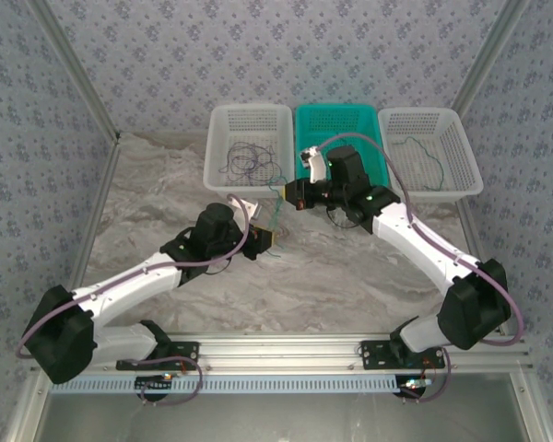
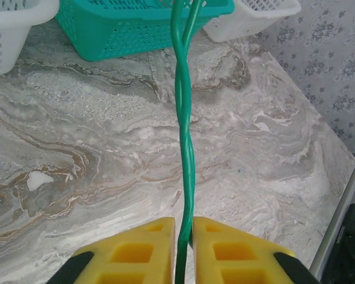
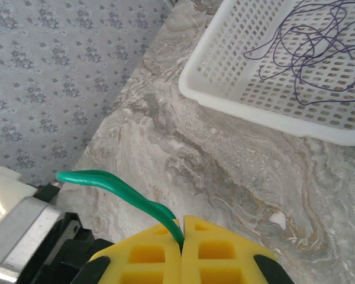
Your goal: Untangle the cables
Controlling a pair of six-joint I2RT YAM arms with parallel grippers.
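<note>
Left white basket (image 1: pixel 251 110): stands at the upper left of the row of three in the top view, on the marbled surface (image 1: pixel 332 276).
Blue cable (image 1: pixel 244 164): lies as a loose tangle of loops inside the left white basket; in the right wrist view it fills the upper right of the frame (image 3: pixel 302 47).
Left claw (image 1: pixel 263 233): sits just below the left white basket's near edge. In the left wrist view its yellow fingers (image 2: pixel 136 251) are pinched narrow on the green cable, which runs down between them.
Green cable (image 1: pixel 276 210): stretches off the surface between the two claws at centre frame. In the left wrist view it rises as two strands twisted round each other (image 2: pixel 185 148) towards the teal basket.
Right claw (image 1: pixel 290 193): just above and right of the left claw. In the right wrist view its fingers (image 3: pixel 219 254) are pressed together on the green cable (image 3: pixel 124 189), which curves away to the left.
Teal basket (image 1: pixel 336 108): middle of the row, touching both white baskets, partly behind the right arm.
Right white basket (image 1: pixel 431 112): upper right, holding one thin dark cable (image 1: pixel 410 141); its exact colour is hard to tell.
</note>
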